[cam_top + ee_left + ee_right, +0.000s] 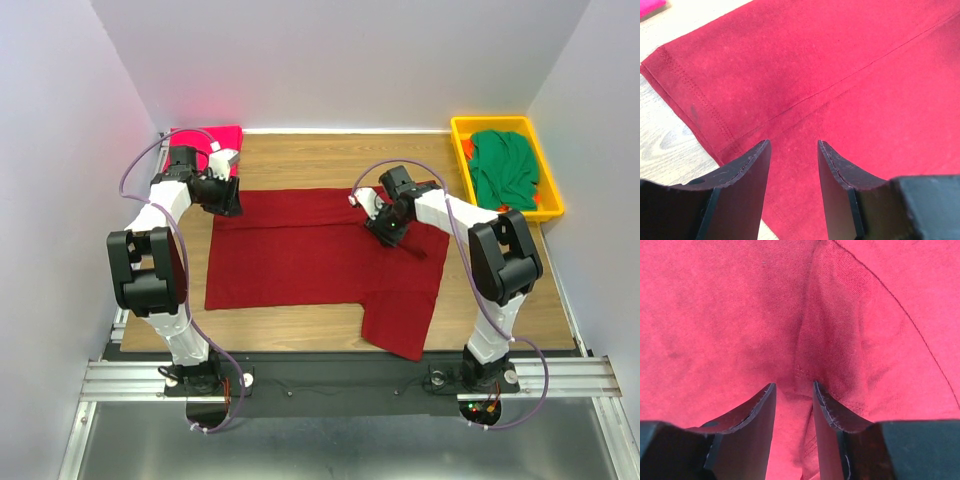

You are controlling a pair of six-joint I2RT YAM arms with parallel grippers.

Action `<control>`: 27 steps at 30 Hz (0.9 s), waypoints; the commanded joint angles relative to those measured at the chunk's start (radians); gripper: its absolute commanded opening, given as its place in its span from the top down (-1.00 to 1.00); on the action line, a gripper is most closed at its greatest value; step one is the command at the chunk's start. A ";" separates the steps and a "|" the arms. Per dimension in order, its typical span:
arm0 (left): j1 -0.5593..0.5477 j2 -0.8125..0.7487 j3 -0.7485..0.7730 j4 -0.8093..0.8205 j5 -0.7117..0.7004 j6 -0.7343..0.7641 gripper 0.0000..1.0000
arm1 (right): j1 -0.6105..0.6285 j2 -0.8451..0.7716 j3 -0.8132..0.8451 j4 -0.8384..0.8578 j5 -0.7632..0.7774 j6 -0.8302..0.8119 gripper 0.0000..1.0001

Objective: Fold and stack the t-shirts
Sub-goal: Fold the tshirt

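The wooden tabletop [300, 160] carries the maroon shirt [310, 255], spread flat across its middle. The shirt's long edges run left to right, and one sleeve hangs toward the near edge at the right. At the far right corner sits a yellow bin [457, 140] with the green shirt [505, 165] crumpled inside it. The pink shirt [205, 135] lies folded at the far left corner, just beyond the maroon shirt's corner and apart from it.

Both arms reach down onto the maroon shirt. The left fingers [228, 203] are at its far left corner and the right fingers [385, 232] are right of its middle, about midway between the far and near edges.

In the left wrist view, the left fingers [747, 175] stand parted with a modest gap. The cloth [840, 75] passes flat beneath that gap with nothing clamped in it. The stitched hem and bare wood [665, 145] lie just to the left of the tips, and a seam line runs diagonally beyond them.

In the right wrist view, the right fingers [752, 412] are drawn closer together. A raised ridge of cloth [807, 330] runs straight into the narrow gap, and a bit of stitched hem sits right at the tips. They are still parted around that fold.
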 commanded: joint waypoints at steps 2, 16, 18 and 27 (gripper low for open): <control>0.006 -0.004 0.020 -0.010 0.007 0.002 -0.08 | 0.004 0.019 0.005 0.028 0.024 -0.021 0.21; 0.013 -0.001 0.021 -0.012 0.008 0.012 -0.08 | -0.002 0.010 0.022 0.044 0.066 -0.007 0.99; 0.014 -0.001 0.020 -0.013 0.010 0.015 -0.08 | -0.002 -0.007 0.028 0.042 0.060 0.000 0.99; 0.020 -0.006 0.023 -0.022 0.016 0.025 -0.08 | 0.001 -0.091 0.085 -0.054 -0.161 0.086 0.99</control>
